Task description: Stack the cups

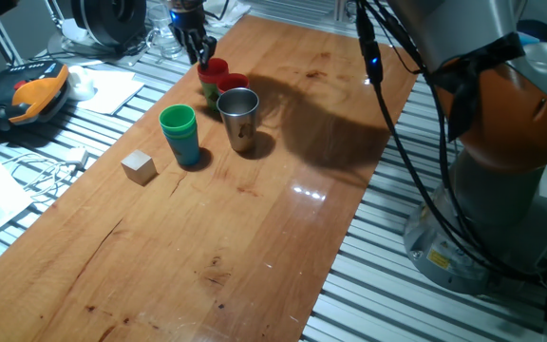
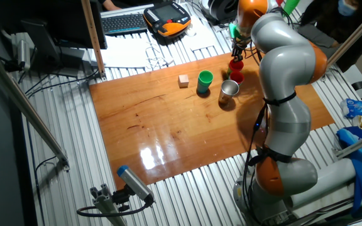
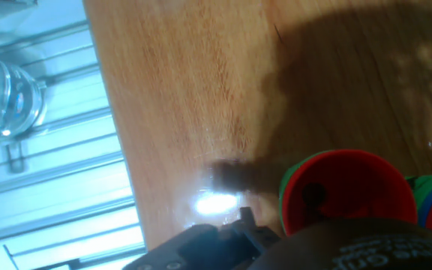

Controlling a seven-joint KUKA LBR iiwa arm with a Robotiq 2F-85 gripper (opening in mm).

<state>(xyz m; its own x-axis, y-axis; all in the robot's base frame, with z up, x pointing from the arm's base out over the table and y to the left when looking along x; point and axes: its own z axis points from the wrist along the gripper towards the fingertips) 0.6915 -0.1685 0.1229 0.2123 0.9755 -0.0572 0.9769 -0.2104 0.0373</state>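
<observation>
The worktop (image 1: 254, 218) is showing warm orange-brown wood grain; a green cup (image 1: 178, 121) is sitting in a blue one (image 1: 187, 150); two cups (image 1: 214, 69) are showing red; the steel cup (image 1: 239, 116) is gleaming silver; the cube (image 1: 139, 167) is looking pale beige.

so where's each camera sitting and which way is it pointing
One fixed view: well above the table's end, looking along it to the steel cup; the claw is far, the arm's base on the right.
The other fixed view: high up, looking down on the table; the whole arm shows.
Hand view: on the hand, looking down at a red cup; only the claw's body shows.
Both fixed views share the green cup.
</observation>
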